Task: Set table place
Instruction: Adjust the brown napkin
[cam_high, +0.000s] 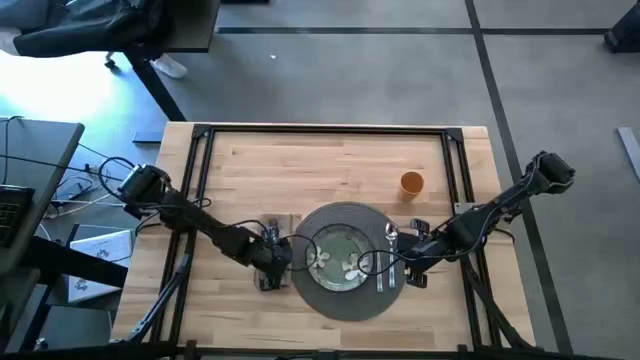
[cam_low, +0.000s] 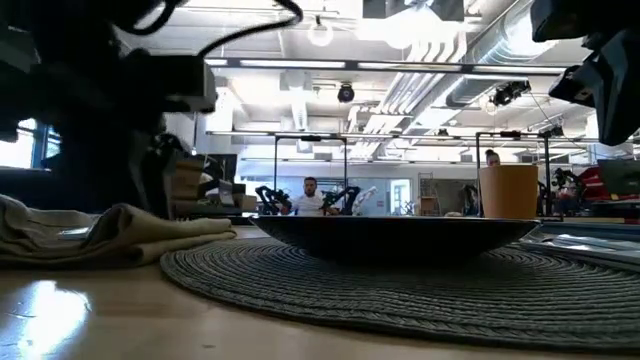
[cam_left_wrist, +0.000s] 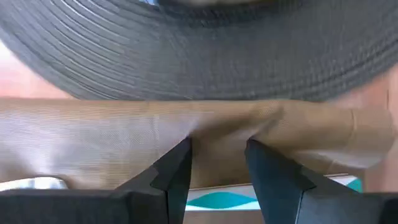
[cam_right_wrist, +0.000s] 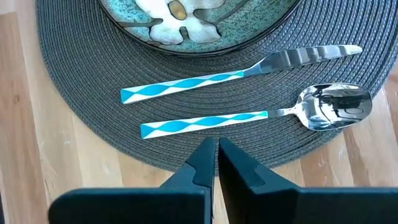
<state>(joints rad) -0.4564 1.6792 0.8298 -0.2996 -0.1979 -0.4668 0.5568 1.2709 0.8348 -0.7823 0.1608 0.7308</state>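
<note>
Tan napkin (cam_left_wrist: 186, 134) under your left gripper's (cam_left_wrist: 217, 155) spread fingers may bunch against the placemat's (cam_high: 345, 290) edge; right gripper (cam_right_wrist: 216, 155), fingers pressed together, idles.

fork (cam_left_wrist: 217, 200) lying on napkin (cam_left_wrist: 124, 143)

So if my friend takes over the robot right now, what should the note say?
Left claw: open, low over the tan napkin beside the placemat's left edge. A utensil with a blue-white handle lies on the napkin; which one it is I cannot tell.
Right claw: shut, empty, just off the placemat's right edge.
Done: plate on the placemat, knife and spoon laid right of it, orange cup standing on the table beyond them.
Left: probably finish the napkin side.
</note>
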